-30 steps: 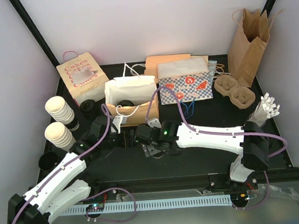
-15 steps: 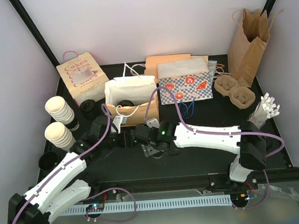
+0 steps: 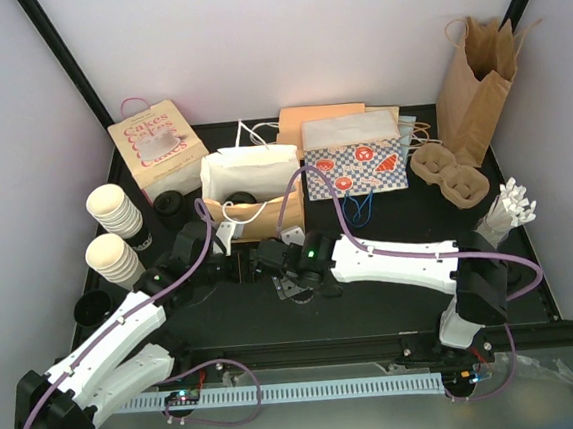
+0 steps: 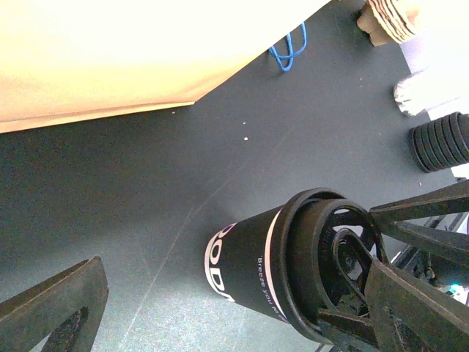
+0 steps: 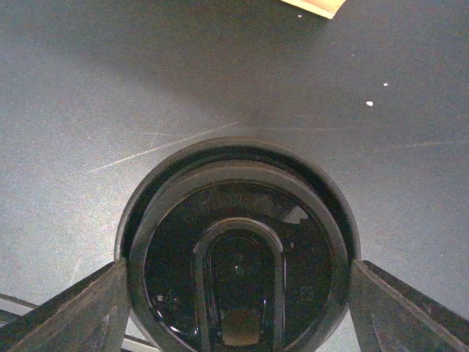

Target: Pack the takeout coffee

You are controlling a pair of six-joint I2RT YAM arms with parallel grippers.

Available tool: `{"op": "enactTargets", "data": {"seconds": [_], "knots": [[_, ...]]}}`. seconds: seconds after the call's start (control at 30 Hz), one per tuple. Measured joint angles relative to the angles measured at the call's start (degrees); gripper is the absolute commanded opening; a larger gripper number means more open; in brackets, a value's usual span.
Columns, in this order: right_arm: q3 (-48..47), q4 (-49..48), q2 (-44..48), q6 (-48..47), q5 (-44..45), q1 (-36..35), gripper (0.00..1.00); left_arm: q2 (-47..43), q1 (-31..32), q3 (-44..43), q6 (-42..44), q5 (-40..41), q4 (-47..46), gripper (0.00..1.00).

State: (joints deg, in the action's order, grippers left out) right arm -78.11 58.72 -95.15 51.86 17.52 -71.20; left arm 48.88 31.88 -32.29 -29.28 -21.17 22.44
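Right wrist view: right hand (image 5: 236, 275) straddles the black-lidded, apparently black takeout coffee (image 5: 238, 213); whether it grips, cannot tell.

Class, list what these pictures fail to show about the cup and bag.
Left wrist view: cup lettering curves out of sight.
Right wrist view: lid hides the cup's wall.
Top view: right gripper covers the cup.
Top view: dark thing in white bag too small.

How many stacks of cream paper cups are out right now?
2, both on the left: the far stack beside the cake box, the near stack just in front of it. Others may be hidden.
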Motion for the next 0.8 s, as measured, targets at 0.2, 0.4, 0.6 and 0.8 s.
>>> {"op": "enactTargets", "data": {"seconds": [0.2, 0.4, 0.6, 0.8], "knots": [[0.0, -0.07, -0.87, -0.09, 0.02, 0.15, 0.78, 0.0, -0.07, 0.0, 0.13, -0.04, 0.0, 0.99], [0.0, -0.11, -0.9, -1.36, 0.0, 0.2, 0.72, 0.0, -0.13, 0.0, 0.17, -0.04, 0.02, 0.98], [1.51, -2.54, 0.17, -7.5, -0.57, 0.31, 0.7, 0.0, -0.46, 0.0, 0.22, -0.07, 0.07, 0.99], [8.13, -8.46, 5.84, -21.4, -4.74, 0.37, 0.7, -0.02, -0.7, 0.0, 0.24, -0.09, 0.09, 0.98]]}}
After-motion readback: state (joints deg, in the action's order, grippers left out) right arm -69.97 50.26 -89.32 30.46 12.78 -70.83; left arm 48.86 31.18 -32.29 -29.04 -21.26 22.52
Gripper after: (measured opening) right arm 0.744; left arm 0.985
